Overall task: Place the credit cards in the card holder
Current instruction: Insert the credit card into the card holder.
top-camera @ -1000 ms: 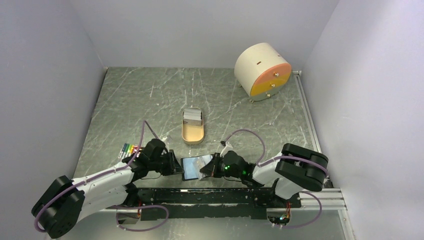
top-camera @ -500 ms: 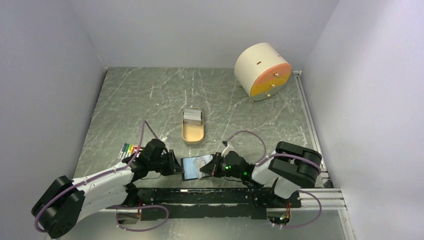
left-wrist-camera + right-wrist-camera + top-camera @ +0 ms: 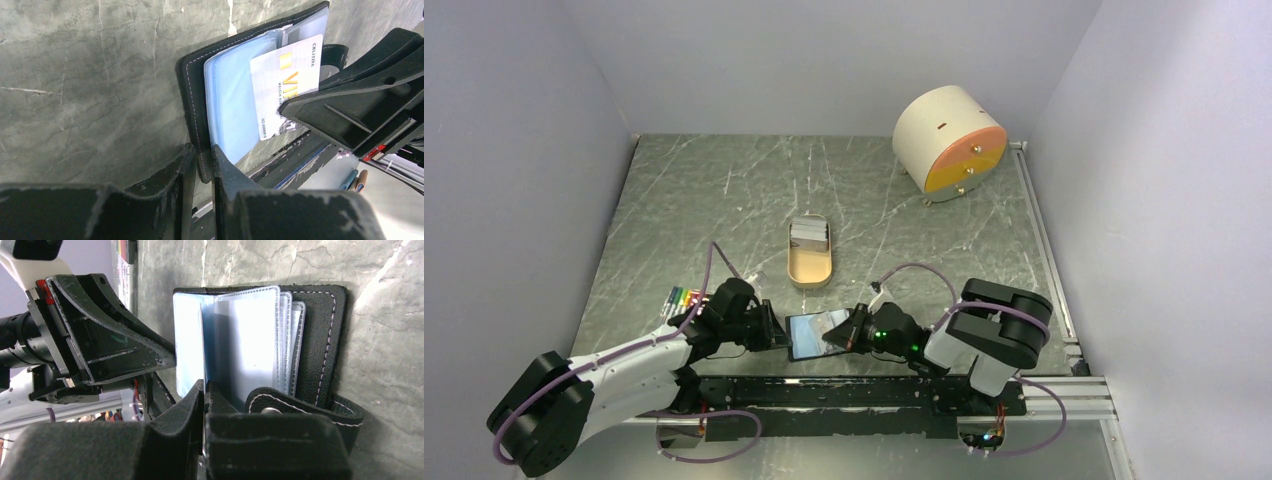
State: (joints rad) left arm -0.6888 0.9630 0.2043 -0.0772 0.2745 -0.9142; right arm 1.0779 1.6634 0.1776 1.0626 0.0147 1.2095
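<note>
Down at the near edge, the black card holder (image 3: 809,335) lies open on the marbled table (image 3: 724,200), blue pockets up. The left gripper (image 3: 202,155) is slightly open around the near-left edge of its cover. From the right, the right gripper (image 3: 849,330) pinches a white credit card (image 3: 285,90) tight, the card lying over the pockets. Coloured markers (image 3: 682,298) sit just left. Farther back, a tan oval tray (image 3: 808,268) holds a stack of credit cards (image 3: 809,234) at its far end. A beige drum (image 3: 944,140) stands far right.
</note>
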